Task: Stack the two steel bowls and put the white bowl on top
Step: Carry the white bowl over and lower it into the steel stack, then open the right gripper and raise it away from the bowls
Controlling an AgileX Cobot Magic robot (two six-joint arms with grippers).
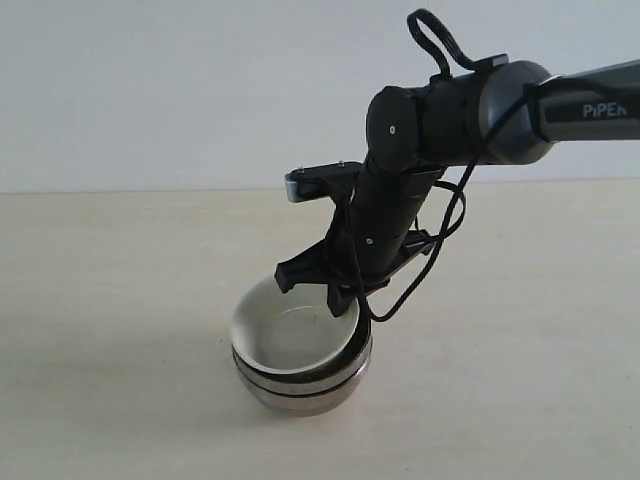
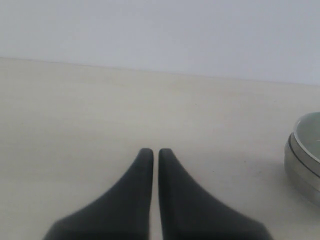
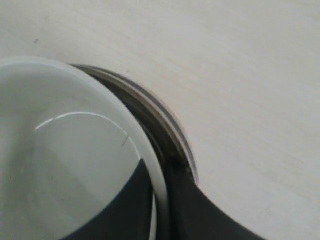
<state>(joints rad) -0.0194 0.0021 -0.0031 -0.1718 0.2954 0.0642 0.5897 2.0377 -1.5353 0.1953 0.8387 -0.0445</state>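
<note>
As R arm (image 1: 450, 110) slants down — tool (image 1: 345, 302) pinches white bowl (image 1: 290, 335) rim.

Pale table (image 1: 110, 300) with nested steel bowls (image 1: 300, 390) directly on top.

Lab-like robot bench, plain pale tabletop (image 1: 100, 300), blank white wall (image 1: 150, 80)

I am pinching the rim of the white bowl (image 3: 60, 165) with my pincer (image 3: 159, 167), one dark finger (image 3: 125, 210) lying inside the bowl and the other outside. The bowl is sitting in the two steel bowls (image 3: 172, 127), whose stacked rims are showing just beyond it on the pale desk (image 3: 240, 75).
</note>
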